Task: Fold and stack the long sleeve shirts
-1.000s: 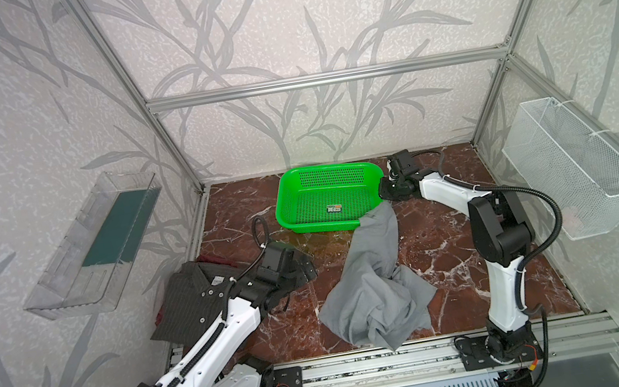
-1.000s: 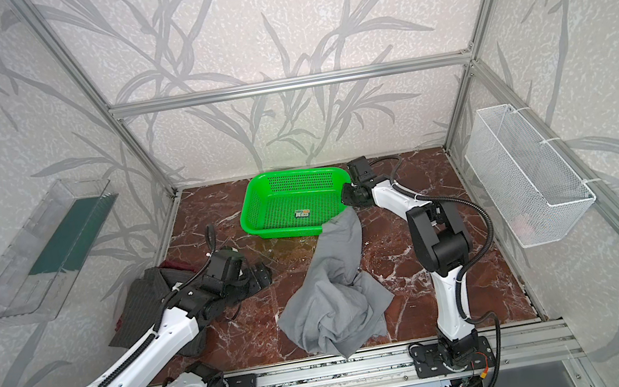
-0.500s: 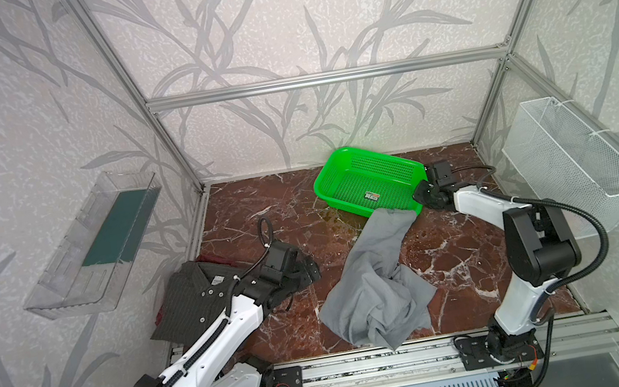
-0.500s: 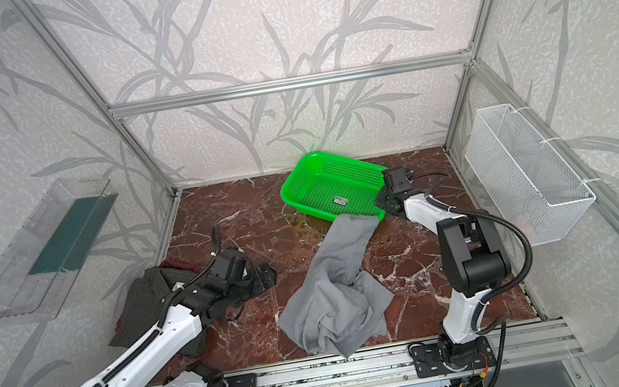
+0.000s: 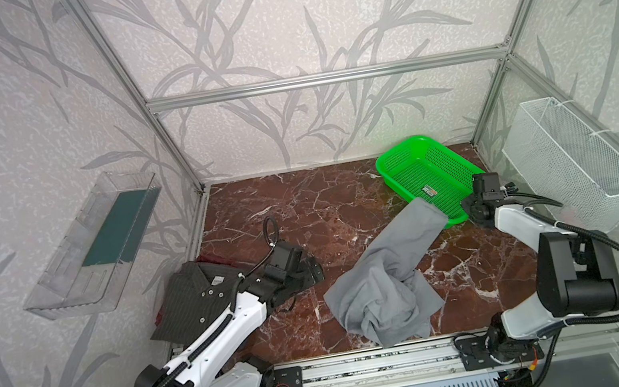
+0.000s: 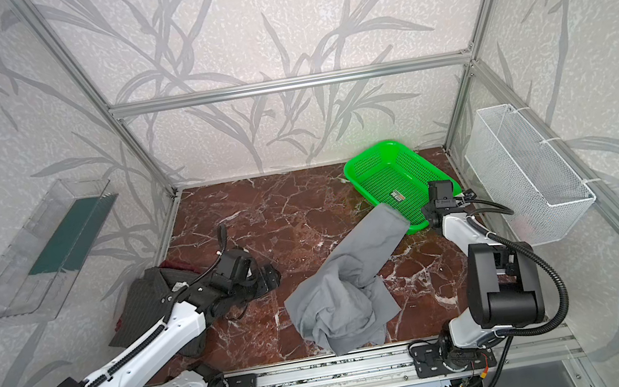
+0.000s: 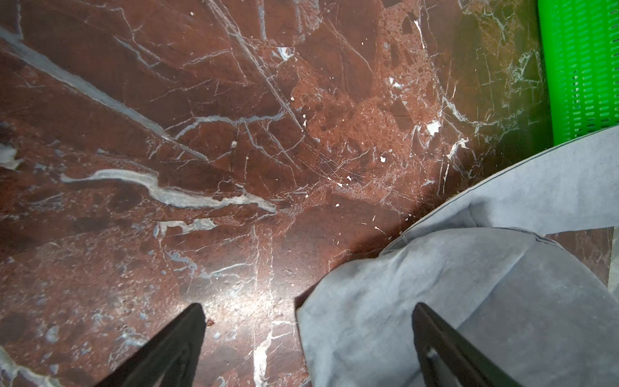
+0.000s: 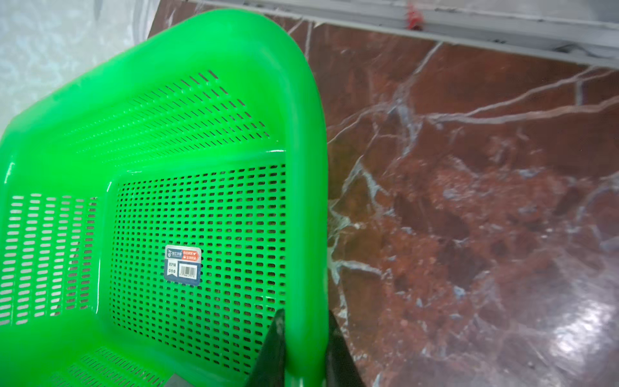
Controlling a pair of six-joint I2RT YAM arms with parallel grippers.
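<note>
Right end effector (image 8: 304,321), clamped on the green basket (image 5: 431,175) rim, has dragged it to two o'clock; left end effector (image 7: 307,306) gapes wide.

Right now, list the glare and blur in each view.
Left wrist view: soft sheen on the marble table ahead of the open left end effector. Right wrist view: white glare on the marble; green basket mesh sharp. Both top views: even light, no blur.
</note>
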